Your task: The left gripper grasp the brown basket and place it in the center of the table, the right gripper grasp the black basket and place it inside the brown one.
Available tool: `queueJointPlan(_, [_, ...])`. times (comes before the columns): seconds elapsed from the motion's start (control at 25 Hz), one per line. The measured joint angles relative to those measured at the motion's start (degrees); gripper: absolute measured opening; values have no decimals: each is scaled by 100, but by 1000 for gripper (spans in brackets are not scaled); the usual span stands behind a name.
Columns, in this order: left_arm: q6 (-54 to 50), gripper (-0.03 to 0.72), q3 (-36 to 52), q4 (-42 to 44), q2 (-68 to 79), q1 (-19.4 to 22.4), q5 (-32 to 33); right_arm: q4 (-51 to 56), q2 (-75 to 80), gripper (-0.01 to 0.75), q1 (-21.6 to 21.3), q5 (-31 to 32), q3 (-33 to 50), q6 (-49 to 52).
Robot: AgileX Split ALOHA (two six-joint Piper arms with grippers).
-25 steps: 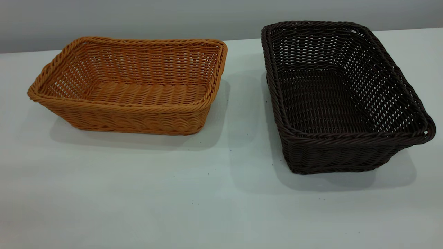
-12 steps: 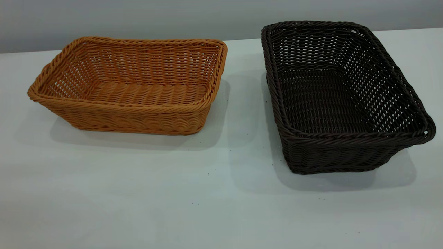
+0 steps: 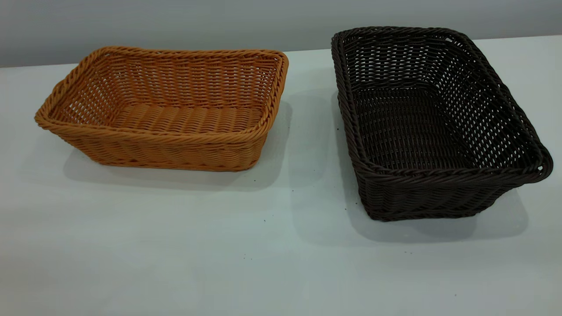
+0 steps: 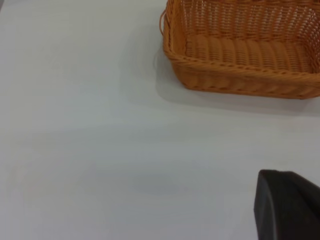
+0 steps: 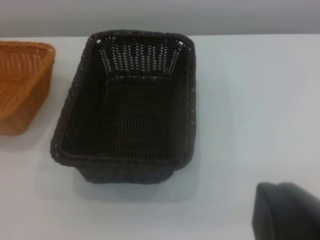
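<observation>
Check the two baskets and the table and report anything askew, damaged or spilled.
Nothing stands out. The brown basket and the black basket sit upright, apart and empty on the table, with no visible damage. Only a few tiny dark specks dot the tabletop.

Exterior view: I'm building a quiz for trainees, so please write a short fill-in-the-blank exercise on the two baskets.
1. The brown basket stands to the ____ of the black basket.
2. Both baskets rest on the ____.
3. Each basket holds ____.
4. In the exterior view, ____ gripper touches a basket.

Missing words: left; table; nothing; no
</observation>
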Motion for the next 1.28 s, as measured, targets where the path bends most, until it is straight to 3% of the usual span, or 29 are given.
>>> queueJointPlan(0.6, [111,13,-38,-374,0,0,-81,280,0,31,0,-78,-8,17])
queueJointPlan(0.8, [732,157,-346,-1054,0,0,-130,652,0,156,0,-78,-268,-4])
queueJointPlan(1.08, [1265,484,-1079,-1470,604,0,-313,1013,631,405,0,391,-1110,-73])
queueJointPlan(1.28, [1701,574,-1523,-1406,1511,-5,-571,1418,1600,510,0,600,-1694,-528])
